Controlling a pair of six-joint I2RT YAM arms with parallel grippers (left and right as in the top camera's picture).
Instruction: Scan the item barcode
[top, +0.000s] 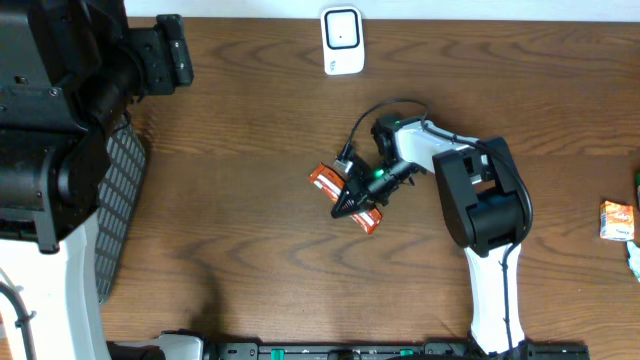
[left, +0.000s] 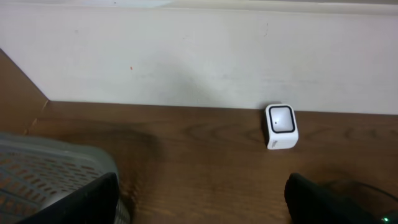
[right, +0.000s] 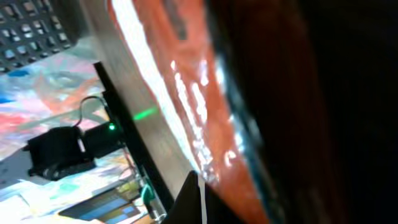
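Item: orange packet (top: 324, 181), likely light, crinkly, slippery film; your right gripper (top: 348, 203) jaws are shut, empty, over its middle, left gripper (left: 202, 205) jaws released.

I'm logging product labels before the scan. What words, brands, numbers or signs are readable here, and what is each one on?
No text can be read in any view.
On the shiny orange plastic packet under the right claw: any print is blurred or lost in glare.
On the small orange carton at the far right: print too small to read.
On the white box-shaped scanner: no lettering visible.
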